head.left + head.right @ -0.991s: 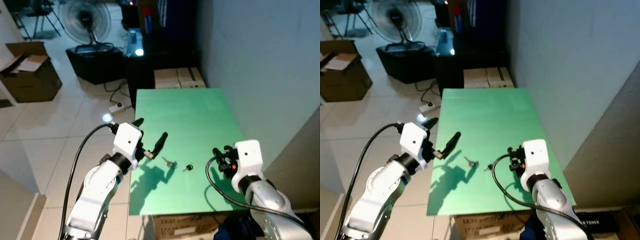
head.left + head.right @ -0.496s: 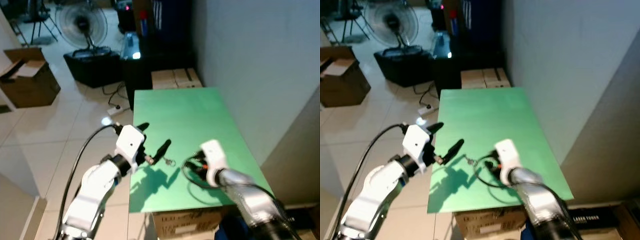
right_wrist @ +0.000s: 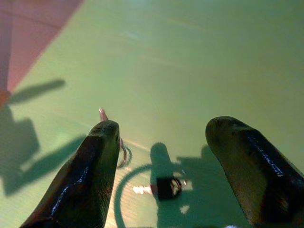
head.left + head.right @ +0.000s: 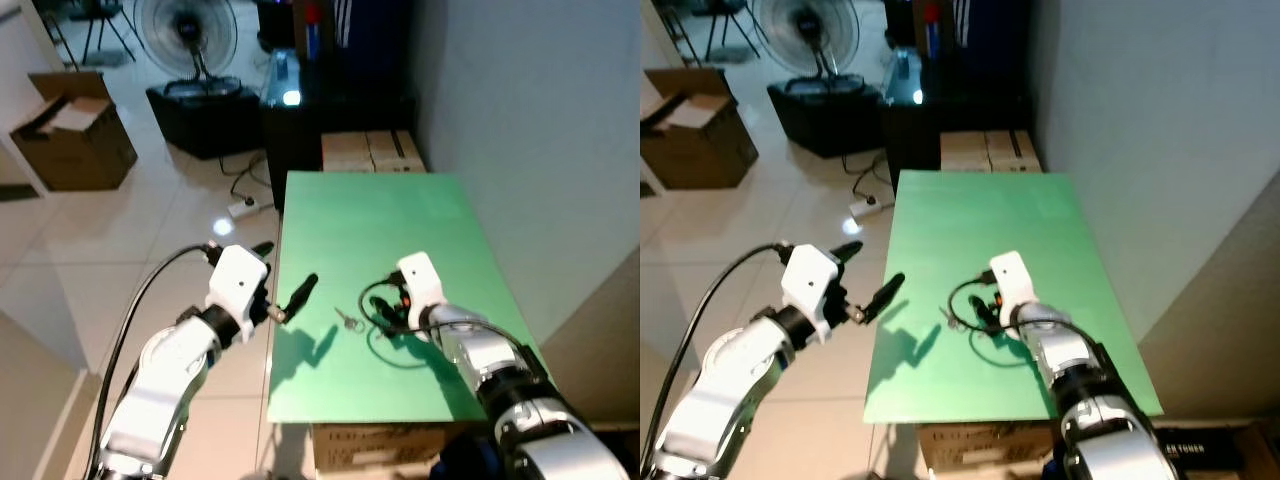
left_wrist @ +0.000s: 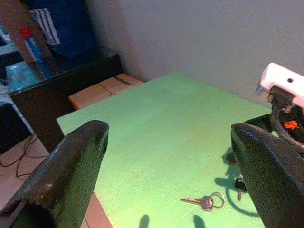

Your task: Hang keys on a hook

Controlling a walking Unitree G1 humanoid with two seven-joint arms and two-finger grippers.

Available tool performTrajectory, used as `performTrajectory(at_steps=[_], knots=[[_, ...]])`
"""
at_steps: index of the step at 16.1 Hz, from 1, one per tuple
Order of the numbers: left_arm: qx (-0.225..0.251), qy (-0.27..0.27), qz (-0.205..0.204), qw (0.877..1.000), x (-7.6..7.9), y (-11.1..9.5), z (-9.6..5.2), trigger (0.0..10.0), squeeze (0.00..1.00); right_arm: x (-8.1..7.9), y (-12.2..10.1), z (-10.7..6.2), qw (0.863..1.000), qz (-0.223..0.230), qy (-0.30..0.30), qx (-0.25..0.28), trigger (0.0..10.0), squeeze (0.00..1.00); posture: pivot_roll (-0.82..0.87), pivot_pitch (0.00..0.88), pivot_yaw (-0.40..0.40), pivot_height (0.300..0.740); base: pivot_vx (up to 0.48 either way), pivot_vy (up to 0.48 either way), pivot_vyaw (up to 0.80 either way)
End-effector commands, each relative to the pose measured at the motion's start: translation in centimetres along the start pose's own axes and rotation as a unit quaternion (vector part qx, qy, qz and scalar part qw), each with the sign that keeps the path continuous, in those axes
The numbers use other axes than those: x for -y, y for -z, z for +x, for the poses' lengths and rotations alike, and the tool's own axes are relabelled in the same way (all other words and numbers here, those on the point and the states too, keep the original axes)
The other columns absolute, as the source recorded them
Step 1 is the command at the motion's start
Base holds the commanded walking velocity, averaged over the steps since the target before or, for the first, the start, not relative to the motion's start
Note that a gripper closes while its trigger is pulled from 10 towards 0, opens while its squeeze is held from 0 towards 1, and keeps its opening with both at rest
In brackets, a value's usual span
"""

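Silver key on a small ring [image 5: 205, 201] lies flat on the green table [image 4: 370, 230], with a black-headed key [image 3: 166, 187] just beside it at about 3 o'clock. Right gripper [image 3: 164, 161] hovers over both, fingers spread apart. Left gripper [image 4: 285, 298] waits at 9 o'clock, also spread.

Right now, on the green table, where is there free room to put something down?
The far half of the green table, toward the cardboard boxes, is bare. The near middle is crowded: the silver key, the black-headed key and the right gripper above them, jaws open.
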State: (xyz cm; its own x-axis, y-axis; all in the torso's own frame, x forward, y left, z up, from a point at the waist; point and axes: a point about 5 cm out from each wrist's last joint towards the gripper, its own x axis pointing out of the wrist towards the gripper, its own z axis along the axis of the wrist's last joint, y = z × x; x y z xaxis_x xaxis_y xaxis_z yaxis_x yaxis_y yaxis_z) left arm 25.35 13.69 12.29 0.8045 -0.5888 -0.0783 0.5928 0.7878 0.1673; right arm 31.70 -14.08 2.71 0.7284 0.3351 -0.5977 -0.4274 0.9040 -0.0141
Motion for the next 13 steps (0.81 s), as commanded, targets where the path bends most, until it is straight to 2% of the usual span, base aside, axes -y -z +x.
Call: performTrajectory(at_steps=[1, 4, 6, 10, 11, 12, 13], knots=[[0.009, 0.023, 0.005, 1.0, -0.2, -0.9, -0.1, 10.0, 0.0, 1.3, -0.4, -0.2, 1.0, 0.015, 0.006, 0.001, 10.0, 1.0, 0.04, 0.106, 0.031, 0.74, 0.0, 0.0, 0.0], [0.024, 0.083, -0.004, 0.996, -0.1, -2.5, -0.5, 10.0, 0.0, 3.4, -1.1, -0.8, 0.999, 0.038, 0.005, -0.009, 10.0, 1.0, 0.07, 0.165, 0.029, 0.74, 0.0, 0.0, 0.0], [0.027, 0.118, -0.011, 0.993, 0.4, -3.3, -1.1, 10.0, 0.0, 4.9, -1.5, -1.2, 0.997, 0.071, 0.018, -0.01, 10.0, 1.0, 0.07, 0.203, 0.045, 0.74, 0.0, 0.0, 0.0], [0.007, 0.152, -0.02, 0.988, 1.0, -3.7, -2.4, 10.0, 0.0, 5.4, -2.3, -1.3, 0.991, 0.136, 0.013, 0.008, 10.0, 1.0, 0.08, 0.263, 0.074, 0.74, 0.0, 0.0, 0.0], [0.006, 0.156, -0.02, 0.987, 1.2, -3.8, -2.5, 10.0, 0.0, 5.4, -2.3, -1.3, 0.99, 0.138, 0.014, 0.007, 10.0, 1.0, 0.08, 0.267, 0.068, 0.74, 0.0, 0.0, 0.0], [0.006, 0.158, -0.02, 0.987, 1.2, -4.0, -2.5, 10.0, 0.0, 5.4, -2.2, -1.3, 0.989, 0.145, 0.009, 0.006, 10.0, 0.85, 0.09, 0.272, 0.061, 0.74, 0.0, 0.0, 0.0], [0.004, 0.159, -0.02, 0.987, 1.3, -4.3, -2.7, 10.0, 0.0, 5.5, -2.2, -1.4, 0.987, 0.16, 0.011, 0.007, 10.0, 0.0, 0.09, 0.279, 0.062, 0.74, 0.0, 0.0, 0.0]])
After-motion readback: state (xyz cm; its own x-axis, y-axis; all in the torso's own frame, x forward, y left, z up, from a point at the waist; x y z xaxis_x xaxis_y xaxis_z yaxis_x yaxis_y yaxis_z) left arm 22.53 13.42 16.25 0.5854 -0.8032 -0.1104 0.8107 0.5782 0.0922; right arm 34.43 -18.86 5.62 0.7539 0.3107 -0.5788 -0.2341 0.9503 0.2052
